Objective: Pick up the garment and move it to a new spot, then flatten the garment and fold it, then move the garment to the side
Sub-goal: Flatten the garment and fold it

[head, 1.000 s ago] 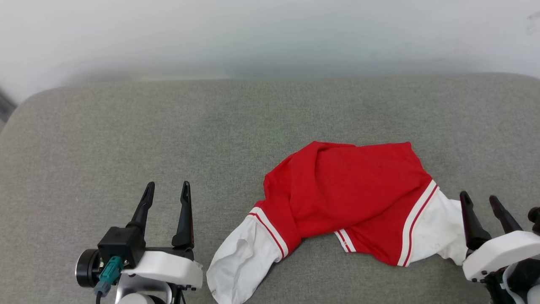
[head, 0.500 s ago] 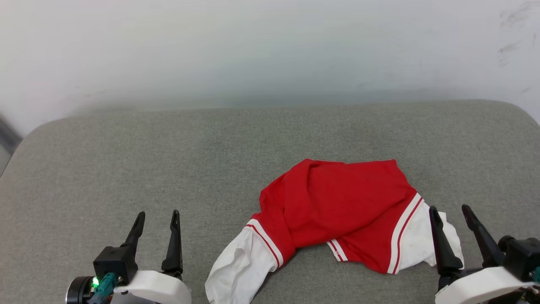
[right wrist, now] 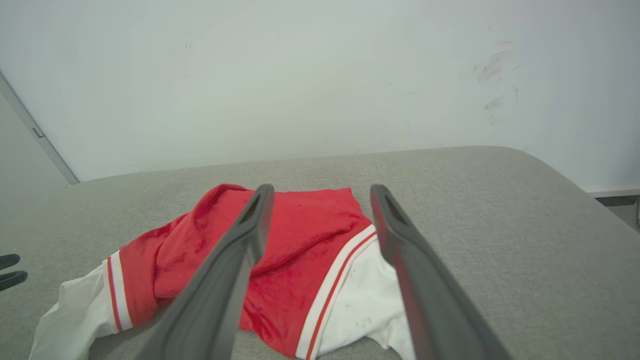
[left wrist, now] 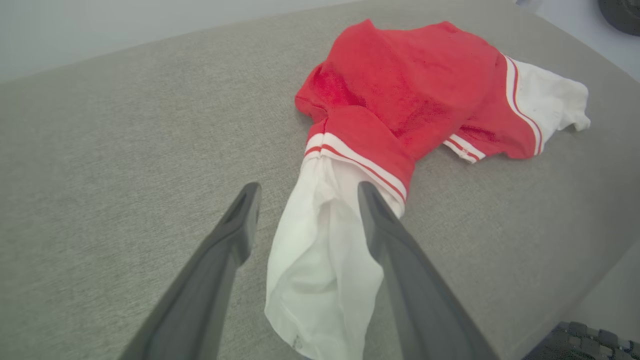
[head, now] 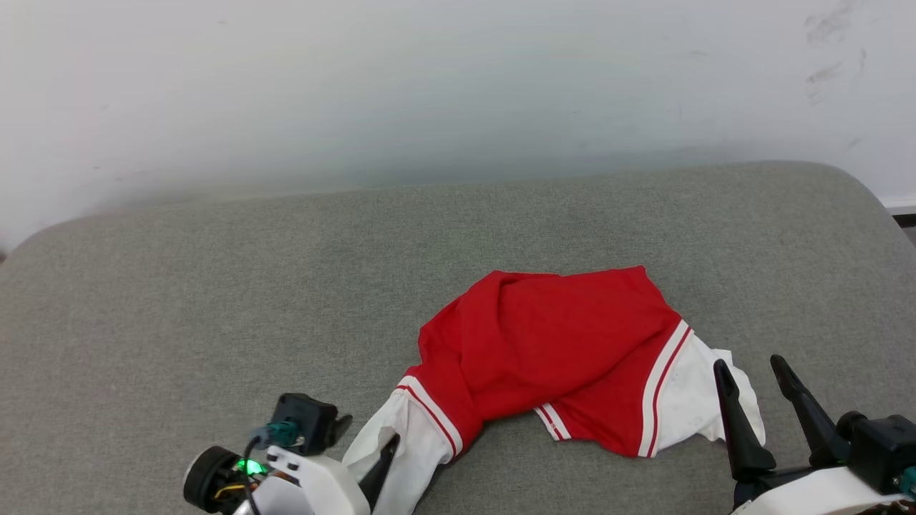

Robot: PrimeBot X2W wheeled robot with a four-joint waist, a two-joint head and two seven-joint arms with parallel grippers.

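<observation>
My left gripper (head: 368, 436), which a second before pointed straight ahead clear of the cloth, had swung right. Its jaws stood wide apart astride the white sleeve end (left wrist: 320, 260). The soft red shirt with white sleeves and striped trim (head: 558, 343) lay crumpled right of centre on the grey upholstered surface (head: 215, 286), its shape unchanged. My right gripper (head: 748, 365), jaws also apart, had moved in beside the shirt's white right-hand panel.

One garment (head: 551, 343), with two white sleeves (head: 698, 408). Two grippers, the left gripper (left wrist: 307, 186) and the right gripper (head: 748, 361); two fingers (head: 737, 422) apiece, four in all. One grey cushion (head: 215, 286). One wall (head: 429, 86).
</observation>
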